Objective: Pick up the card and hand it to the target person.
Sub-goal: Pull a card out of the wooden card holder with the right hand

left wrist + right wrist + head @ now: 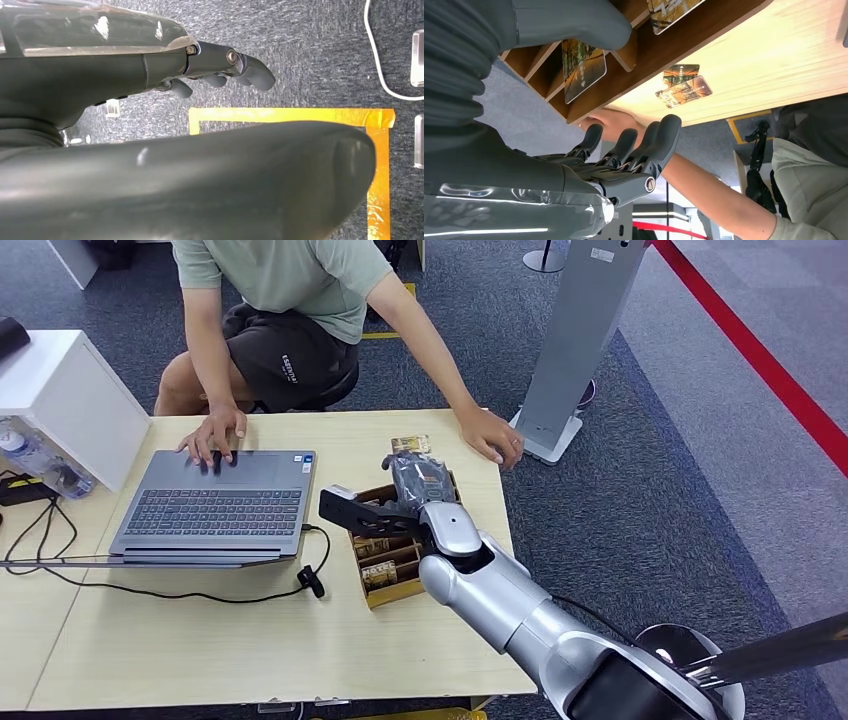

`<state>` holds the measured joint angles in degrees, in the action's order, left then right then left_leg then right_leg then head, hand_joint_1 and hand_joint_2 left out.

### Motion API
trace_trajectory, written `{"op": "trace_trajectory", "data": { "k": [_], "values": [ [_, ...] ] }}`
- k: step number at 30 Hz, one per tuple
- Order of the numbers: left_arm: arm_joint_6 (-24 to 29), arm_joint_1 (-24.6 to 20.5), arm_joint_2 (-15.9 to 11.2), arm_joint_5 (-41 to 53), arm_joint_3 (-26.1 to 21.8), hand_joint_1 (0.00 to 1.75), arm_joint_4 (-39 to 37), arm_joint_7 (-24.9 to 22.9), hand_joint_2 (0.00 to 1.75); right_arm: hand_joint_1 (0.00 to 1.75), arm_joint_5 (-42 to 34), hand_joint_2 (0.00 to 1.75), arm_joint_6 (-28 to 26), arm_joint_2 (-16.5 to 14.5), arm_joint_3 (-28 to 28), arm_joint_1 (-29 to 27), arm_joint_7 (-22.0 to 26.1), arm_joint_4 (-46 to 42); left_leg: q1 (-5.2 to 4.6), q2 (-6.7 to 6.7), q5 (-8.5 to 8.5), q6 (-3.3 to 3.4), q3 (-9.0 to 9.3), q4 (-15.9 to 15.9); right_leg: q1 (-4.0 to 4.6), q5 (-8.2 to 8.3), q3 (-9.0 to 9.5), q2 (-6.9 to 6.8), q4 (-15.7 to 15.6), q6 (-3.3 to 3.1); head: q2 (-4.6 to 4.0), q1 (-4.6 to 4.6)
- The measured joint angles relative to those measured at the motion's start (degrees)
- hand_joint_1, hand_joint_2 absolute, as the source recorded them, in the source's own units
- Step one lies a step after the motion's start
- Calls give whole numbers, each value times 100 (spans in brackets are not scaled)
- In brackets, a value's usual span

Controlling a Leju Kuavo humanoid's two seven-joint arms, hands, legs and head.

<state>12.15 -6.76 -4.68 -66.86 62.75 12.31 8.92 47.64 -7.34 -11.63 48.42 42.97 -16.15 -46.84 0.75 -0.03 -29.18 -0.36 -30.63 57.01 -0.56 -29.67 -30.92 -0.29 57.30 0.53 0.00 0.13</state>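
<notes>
In the lower right of the head view, the robot's silver right arm is reaching up toward the centre of the frame, its dark grey right hand [418, 478] hovering over a small brown wooden card box [388, 558] standing on the pale wooden tabletop [200, 640]. The fingers are lying spread and slightly bent, holding nothing. Thin glossy printed cards [583, 67] are standing upright in the box's slots, and a loose pair of the same cards [410, 444] is lying flat just above the box, near the seated person's resting hand [492, 436]. A card looks light, stiff and slick; lying flat it would be hard to lift, so pinching an upright card by its free top edge seems the easier hold. A grey open laptop [212, 506] is sitting at centre left. The left hand [220, 67] is hanging over carpet, fingers loosely curled around nothing.
</notes>
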Motion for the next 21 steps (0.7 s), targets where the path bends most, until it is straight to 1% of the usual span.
{"op": "trace_trajectory", "data": {
  "k": [8,12,14,16,17,21],
  "values": [
    [1,14,-2,0,0,0,0,0,0,66,0,175,1,0,14,0,0,31,0,0,0,0,0,0,0,0,0,0,0,0,0,1],
    [1,15,-2,1,-2,0,0,-1,0,76,11,175,-27,0,20,0,-27,41,0,0,0,0,1,0,0,0,-1,0,0,0,0,1],
    [4,14,-2,14,-1,0,0,-18,0,77,61,175,-167,12,22,-2,-166,32,0,1,0,0,2,1,0,0,-3,0,0,0,0,0],
    [12,14,-2,41,0,0,0,-47,0,79,134,175,-312,78,8,-15,-375,-49,0,1,0,0,3,1,0,0,-3,0,-1,0,0,-1],
    [19,13,-2,53,1,0,0,-64,0,79,168,175,-300,148,-17,-43,-469,-154,0,1,0,0,4,2,0,0,-3,0,-1,0,0,-1],
    [48,17,-5,68,4,0,0,-115,0,76,278,175,15,439,-167,-229,-672,-626,-1,5,-1,0,1,3,-1,1,-3,6,-2,0,0,14]
  ]
}}
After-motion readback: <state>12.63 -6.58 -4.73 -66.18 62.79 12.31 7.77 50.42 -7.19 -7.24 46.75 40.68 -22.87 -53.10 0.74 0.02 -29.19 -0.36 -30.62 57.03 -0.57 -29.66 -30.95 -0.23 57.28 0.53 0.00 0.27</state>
